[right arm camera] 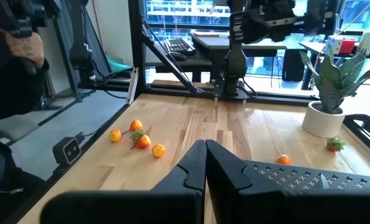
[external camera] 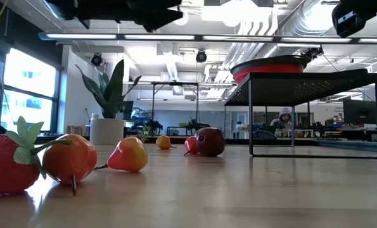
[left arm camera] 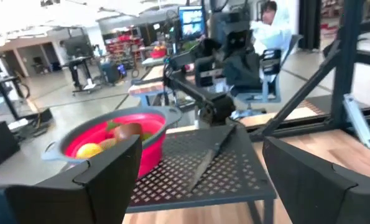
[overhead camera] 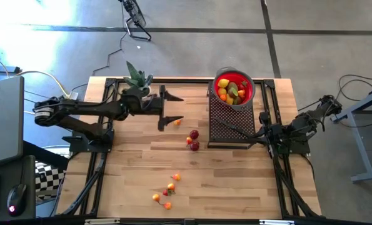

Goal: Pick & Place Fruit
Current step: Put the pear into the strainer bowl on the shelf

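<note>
Fruit in bowl: several pieces, yellow, orange and green, already sit in the red bowl (overhead camera: 234,89), which stands on the far end of the black mesh rack (overhead camera: 231,122).
Fruit loose, mid worktop: I see two dark red pieces (overhead camera: 193,140) together just left of the rack, and one small orange piece (overhead camera: 177,122) beyond them.
Fruit loose, near edge: a cluster of small orange and red pieces (overhead camera: 167,190) lies well apart from the bowl; the low view shows a strawberry (external camera: 9,161) and a pear-shaped piece (external camera: 129,155) among them.
Progress: I judge it part done; the bowl holds a share, at least seven or eight pieces remain on the wooden worktop (overhead camera: 236,181).
Left end effector (overhead camera: 167,107): released, fingers spread wide, carrying nothing, raised near the potted plant (overhead camera: 137,78) and pointing toward the rack.
Right end effector (right arm camera: 204,163): clenched on nothing, parked by the rack's right side.
Other: a knife (left arm camera: 211,157) lies on the rack.
Next, my guess: left arm goes for the orange piece nearest it.
</note>
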Robot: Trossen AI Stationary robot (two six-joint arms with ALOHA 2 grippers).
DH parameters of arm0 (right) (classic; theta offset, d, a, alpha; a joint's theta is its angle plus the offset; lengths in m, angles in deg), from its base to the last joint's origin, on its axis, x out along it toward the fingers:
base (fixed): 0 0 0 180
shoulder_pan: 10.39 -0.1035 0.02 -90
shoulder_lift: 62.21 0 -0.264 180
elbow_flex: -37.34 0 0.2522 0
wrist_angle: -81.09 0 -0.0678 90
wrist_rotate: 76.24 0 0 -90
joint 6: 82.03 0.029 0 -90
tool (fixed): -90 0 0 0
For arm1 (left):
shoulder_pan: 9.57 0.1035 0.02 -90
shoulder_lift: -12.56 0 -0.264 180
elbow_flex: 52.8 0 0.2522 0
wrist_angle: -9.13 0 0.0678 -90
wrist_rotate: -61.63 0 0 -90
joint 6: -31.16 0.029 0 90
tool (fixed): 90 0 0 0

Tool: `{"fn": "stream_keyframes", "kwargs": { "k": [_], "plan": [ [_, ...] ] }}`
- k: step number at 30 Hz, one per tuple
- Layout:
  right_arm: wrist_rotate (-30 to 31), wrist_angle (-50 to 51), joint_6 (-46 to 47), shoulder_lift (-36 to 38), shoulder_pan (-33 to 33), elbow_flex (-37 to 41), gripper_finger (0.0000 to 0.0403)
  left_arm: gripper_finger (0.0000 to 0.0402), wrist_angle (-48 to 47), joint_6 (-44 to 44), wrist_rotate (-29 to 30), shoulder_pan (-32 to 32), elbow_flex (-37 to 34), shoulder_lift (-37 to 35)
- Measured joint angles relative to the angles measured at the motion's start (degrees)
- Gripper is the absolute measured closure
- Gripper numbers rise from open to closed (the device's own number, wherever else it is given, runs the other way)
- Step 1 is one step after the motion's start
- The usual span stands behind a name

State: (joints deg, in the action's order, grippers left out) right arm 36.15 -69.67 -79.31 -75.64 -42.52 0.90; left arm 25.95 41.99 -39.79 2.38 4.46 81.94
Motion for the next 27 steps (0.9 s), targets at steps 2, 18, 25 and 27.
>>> {"fn": "stream_keyframes", "kwargs": {
  "k": [2, 18, 25, 27],
  "plan": [
    [0.00, -0.05, 0.00, 0.00, 0.01, 0.02, 0.0400, 0.0073, -0.69, -0.12, 0.08, -0.54, -1.14, -1.29],
    [-0.04, -0.79, 0.00, 0.01, 0.01, 0.00, 0.0401, 0.0073, -12.31, -2.29, 0.00, -1.12, -1.52, -4.71],
    [-0.04, -0.79, 0.00, 0.02, -0.01, 0.02, 0.0401, 0.0073, -18.75, -2.39, 0.03, -1.12, -1.52, -4.69],
    [-0.04, -0.77, 0.00, 0.02, 0.00, 0.00, 0.0401, 0.0073, -20.45, -2.40, 0.04, -1.12, -1.52, -4.69]
  ]
}}
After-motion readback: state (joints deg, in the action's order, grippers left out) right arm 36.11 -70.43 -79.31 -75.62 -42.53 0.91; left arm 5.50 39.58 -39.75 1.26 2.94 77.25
